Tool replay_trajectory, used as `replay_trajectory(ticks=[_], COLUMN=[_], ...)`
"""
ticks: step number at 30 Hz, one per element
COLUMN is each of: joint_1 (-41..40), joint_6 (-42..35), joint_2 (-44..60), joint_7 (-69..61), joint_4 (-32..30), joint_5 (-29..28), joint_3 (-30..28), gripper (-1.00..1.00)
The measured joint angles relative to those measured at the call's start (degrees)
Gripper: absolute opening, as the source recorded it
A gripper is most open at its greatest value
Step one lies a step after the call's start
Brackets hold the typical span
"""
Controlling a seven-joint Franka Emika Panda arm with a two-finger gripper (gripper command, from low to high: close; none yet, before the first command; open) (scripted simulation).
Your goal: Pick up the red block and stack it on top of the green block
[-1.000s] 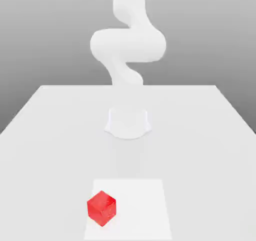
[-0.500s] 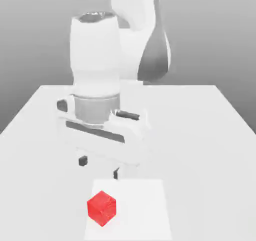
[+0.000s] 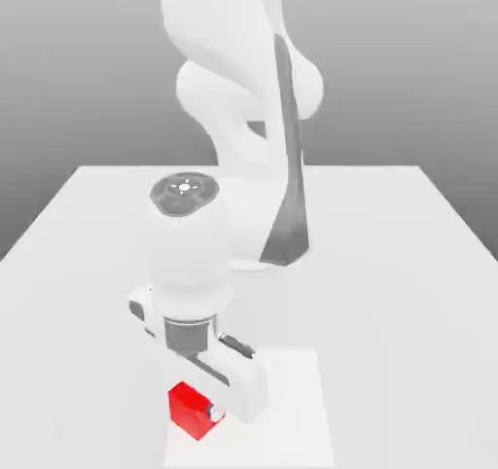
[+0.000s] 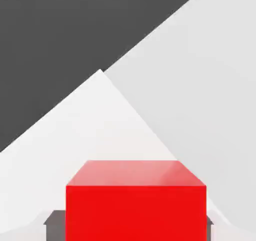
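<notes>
Exterior view: the white arm (image 3: 243, 97) is seen bent forward from the frame's centre to its lower left over the pale counter (image 3: 409, 263). A lighter square mat (image 3: 292, 409) is laid on the counter at the lower centre. The tool (image 3: 199, 409) is lowered onto the red block (image 3: 187, 409), which rests on the mat's left part. How far the tool is spread, and whether the block is gripped, cannot be told. Hand view: the block (image 4: 136, 205) is seen at the lower centre.
</notes>
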Motion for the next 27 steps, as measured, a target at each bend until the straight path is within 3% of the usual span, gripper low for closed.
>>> replay_trajectory(ticks=[5, 20, 23, 24, 27], joint_1=[0.5, 17.9, 22.4, 23.2, 23.2], joint_6=[-8.0, -23.0, -21.0, -19.9, -19.9], joint_2=[-8.5, 4.8, 12.2, 13.9, 13.9], joint_7=[-0.6, -29.2, -31.7, -31.6, -31.6], joint_4=[-0.6, 25.5, 30.4, 30.9, 30.9], joint_5=[-0.7, -12.6, -17.0, -18.0, -18.0], joint_3=[0.5, 20.7, 21.0, 20.6, 20.6], gripper=[-1.0, -1.0, -1.0, 1.0, 1.0])
